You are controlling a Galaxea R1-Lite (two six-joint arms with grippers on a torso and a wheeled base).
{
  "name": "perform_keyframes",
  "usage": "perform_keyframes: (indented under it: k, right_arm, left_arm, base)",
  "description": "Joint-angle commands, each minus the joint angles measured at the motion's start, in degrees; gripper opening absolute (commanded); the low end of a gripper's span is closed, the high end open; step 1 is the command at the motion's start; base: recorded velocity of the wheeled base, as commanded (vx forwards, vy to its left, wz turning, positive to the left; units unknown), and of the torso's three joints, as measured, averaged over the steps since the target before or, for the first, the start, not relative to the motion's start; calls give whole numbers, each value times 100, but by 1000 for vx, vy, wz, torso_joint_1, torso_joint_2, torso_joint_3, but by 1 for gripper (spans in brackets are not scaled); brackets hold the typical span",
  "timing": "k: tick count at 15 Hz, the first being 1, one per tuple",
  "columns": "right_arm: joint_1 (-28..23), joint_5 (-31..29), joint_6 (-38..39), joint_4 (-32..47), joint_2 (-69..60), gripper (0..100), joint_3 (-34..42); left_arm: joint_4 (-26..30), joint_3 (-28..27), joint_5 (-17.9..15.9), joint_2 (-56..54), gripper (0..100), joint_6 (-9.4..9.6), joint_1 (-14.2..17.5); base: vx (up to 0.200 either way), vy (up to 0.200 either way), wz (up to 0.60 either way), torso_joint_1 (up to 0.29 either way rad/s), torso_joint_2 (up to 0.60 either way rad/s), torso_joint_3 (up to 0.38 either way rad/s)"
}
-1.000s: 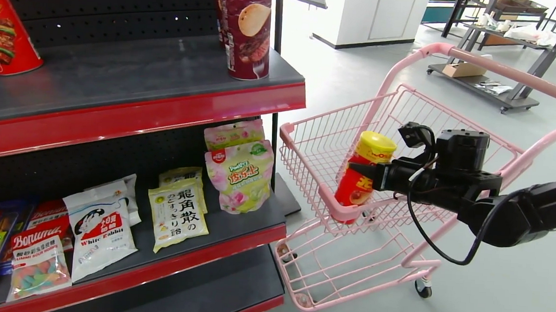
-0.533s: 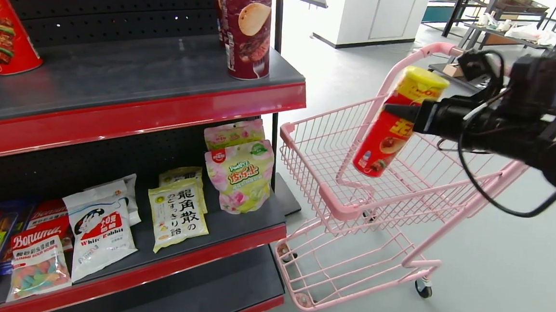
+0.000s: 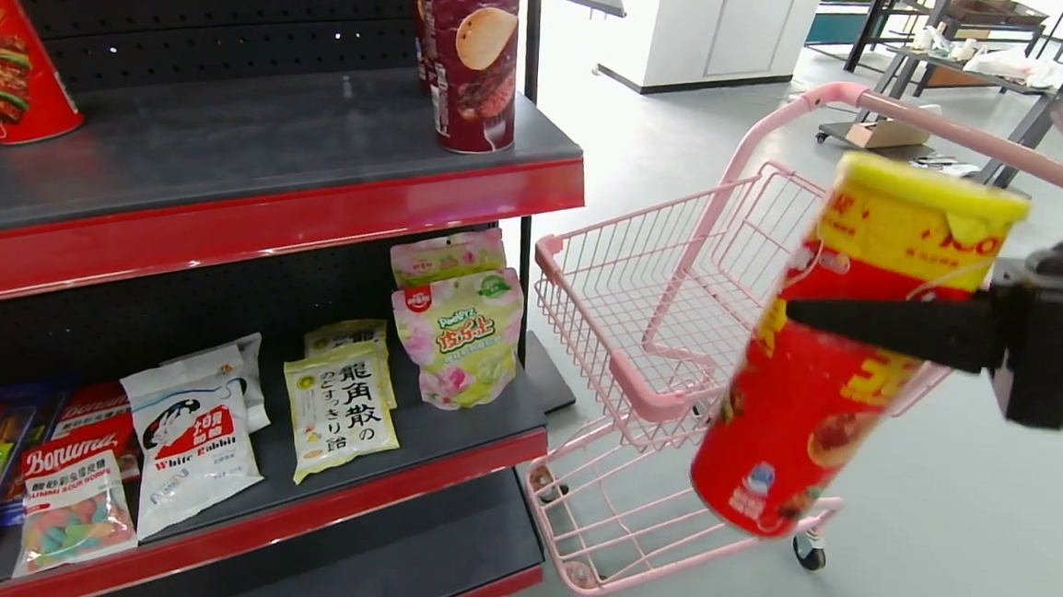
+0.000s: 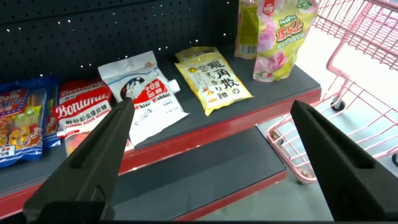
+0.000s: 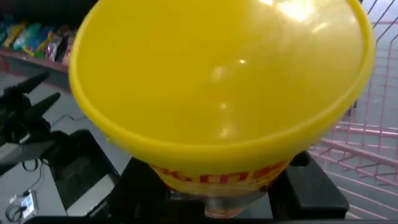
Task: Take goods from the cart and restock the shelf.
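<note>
The can (image 3: 822,381) in my right gripper (image 3: 803,313) is a glossy printed tube with a smooth, shiny yellow plastic lid (image 5: 217,74). My fingers (image 3: 908,329) on it look like matt black plastic, as do those of my left gripper (image 4: 211,106). The cart (image 3: 641,393) is thin metal wire and tube under a smooth pink coat with a soft sheen. The shelf (image 3: 227,141) has matt dark grey boards, glossy red front strips and a matt black perforated back panel (image 3: 190,1). The bags (image 3: 195,435) on it are shiny, crinkled plastic film. The floor (image 3: 940,563) is smooth, faintly glossy grey.
</note>
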Motion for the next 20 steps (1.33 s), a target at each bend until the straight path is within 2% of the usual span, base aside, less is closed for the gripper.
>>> perform_keyframes:
  k: [1,5,6,11,20]
  right_arm:
    - [192,-12,-302,68,-164,0,555]
    - [-10,-38,-398,-64,73,0,625]
    - [-160,-56,-521,-371,152,0,669]
    - [-256,-82,-636,-494,134,0,678]
    - [-256,-47,-706,-512,398,0,142]
  left_arm:
    - [0,1,-2,7,100,-2,4]
    - [0,1,-2,7,100,-2,4]
    - [0,10,-2,7,100,-2,4]
    - [0,1,-2,7,100,-2,4]
    - [0,1,-2,7,100,-2,4]
  base:
    - [0,0,0,0,0,0]
    - [0,0,0,0,0,0]
    - [0,0,0,0,0,0]
    - [0,0,0,7,-40,-33]
    - [0,0,0,114,-461,-345]
